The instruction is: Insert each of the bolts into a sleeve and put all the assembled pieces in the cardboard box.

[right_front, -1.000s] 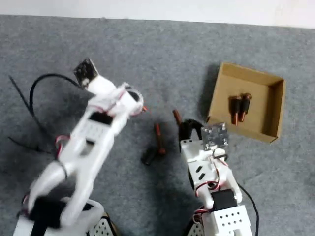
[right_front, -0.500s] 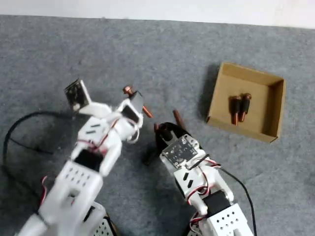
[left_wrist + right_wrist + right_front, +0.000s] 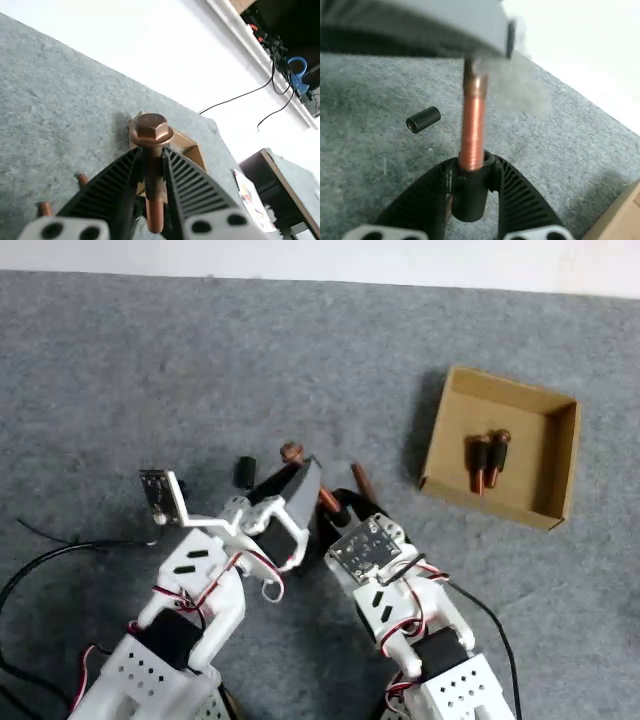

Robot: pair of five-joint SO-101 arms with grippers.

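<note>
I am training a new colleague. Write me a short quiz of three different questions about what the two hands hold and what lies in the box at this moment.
1. True or false: the left hand is shut on a bolt.
2. How many assembled pieces lie in the cardboard box? A) one B) two C) four
3. Fill in: the right hand holds a black ____ that the bolt's tip is entering.

Key: 1 true; 2 B; 3 sleeve.

2 white arms, black ribbed tools, black cables.
</note>
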